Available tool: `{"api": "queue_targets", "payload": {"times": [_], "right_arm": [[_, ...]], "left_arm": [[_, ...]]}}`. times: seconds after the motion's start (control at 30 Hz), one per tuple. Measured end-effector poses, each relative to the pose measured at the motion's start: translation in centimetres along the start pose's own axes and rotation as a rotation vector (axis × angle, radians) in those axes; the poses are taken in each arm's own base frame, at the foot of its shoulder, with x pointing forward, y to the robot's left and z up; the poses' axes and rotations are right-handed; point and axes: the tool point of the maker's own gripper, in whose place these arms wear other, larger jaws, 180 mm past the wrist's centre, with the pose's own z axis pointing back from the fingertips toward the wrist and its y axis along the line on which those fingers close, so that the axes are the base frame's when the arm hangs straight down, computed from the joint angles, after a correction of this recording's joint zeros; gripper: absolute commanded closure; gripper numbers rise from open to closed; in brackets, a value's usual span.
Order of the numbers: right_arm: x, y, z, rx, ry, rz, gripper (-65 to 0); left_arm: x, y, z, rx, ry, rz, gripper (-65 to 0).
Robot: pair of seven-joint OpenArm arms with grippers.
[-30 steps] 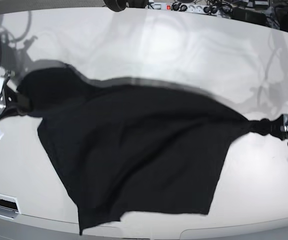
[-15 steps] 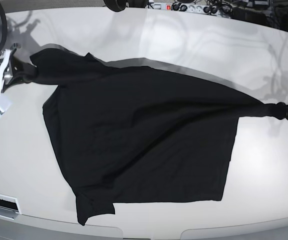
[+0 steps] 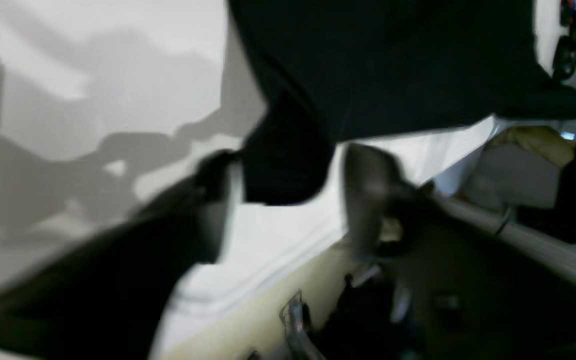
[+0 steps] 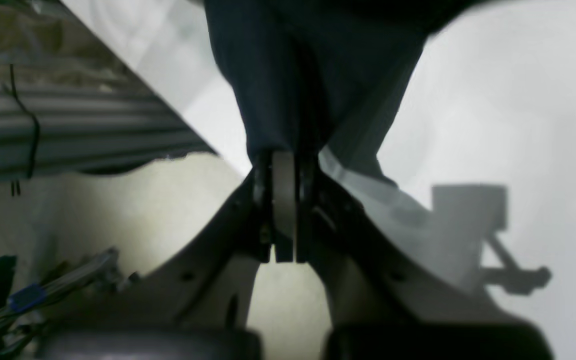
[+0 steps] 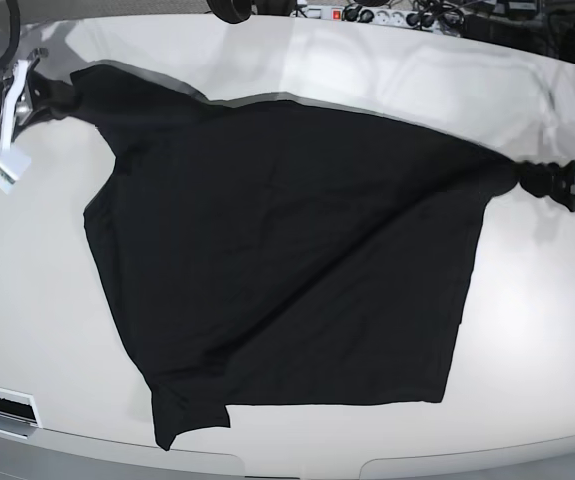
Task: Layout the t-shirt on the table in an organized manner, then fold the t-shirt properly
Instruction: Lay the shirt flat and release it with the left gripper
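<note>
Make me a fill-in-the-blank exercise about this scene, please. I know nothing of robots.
1. The shirt is ____ in color.
2. The table under it is ____ in color.
3. The right gripper is shut on part of the ____.
4. Of the robot's two grippers, the one with its jaws well apart is the ____ one.

Missing words: black; white; shirt; left.
</note>
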Motion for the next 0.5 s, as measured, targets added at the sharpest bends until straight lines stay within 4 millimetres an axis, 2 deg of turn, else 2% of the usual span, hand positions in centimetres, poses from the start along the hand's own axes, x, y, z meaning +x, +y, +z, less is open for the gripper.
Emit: {"api": "queue_targets", "payload": {"times": [0.07, 0.13, 0.23, 0.5], "right_arm": [[-0.6, 0.2, -0.1, 0.006, 0.013, -0.008, 0.0], [-1.3, 0.3, 0.0, 0.007, 0.032, -0.015, 0.0], [-3.4, -0.1, 0.1, -0.029, 0.111, -0.023, 0.0], [-6.8, -1.6, 0.7, -0.129, 0.256, -0.019, 0.0]], "left_arm": [[0.1, 0.4, 0.6, 0.022, 0.001, 0.004, -40.7], [1.2, 0.6, 2.0, 0.037, -0.032, -0.006, -40.7], [2.3, 1.0, 4.1, 0.073, -0.060, -0.021, -40.7], [4.0, 1.4, 7.0, 0.124, -0.097, -0.046, -40.8]]}}
